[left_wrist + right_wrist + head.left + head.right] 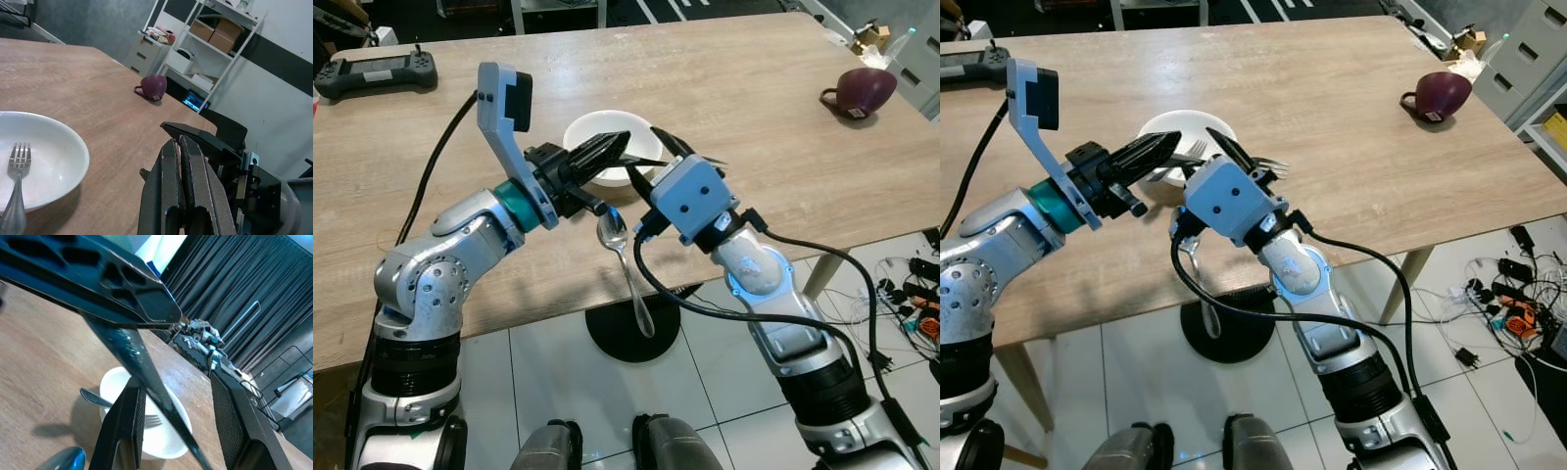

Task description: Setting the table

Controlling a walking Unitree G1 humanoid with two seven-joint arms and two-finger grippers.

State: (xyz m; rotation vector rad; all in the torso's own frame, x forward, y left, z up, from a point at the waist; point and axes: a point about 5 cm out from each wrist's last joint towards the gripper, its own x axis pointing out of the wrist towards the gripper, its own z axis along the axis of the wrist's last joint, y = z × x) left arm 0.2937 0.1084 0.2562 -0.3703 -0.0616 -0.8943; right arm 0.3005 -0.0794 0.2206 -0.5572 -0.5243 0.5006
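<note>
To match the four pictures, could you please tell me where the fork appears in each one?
Left eye: silver metal fork in the round white bowl.
Right eye: fork in the bowl, centre-left.
Left wrist: lower left.
Right wrist: bottom centre.
Shared landmark: the bowl.

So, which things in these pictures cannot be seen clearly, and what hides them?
- Spoon: right eye view, its bowl end; partly hidden behind the right tool.
- Fork: left wrist view, handle cut off by the picture edge.
- Bowl: left eye view, inside partly covered by the left tool.
</note>
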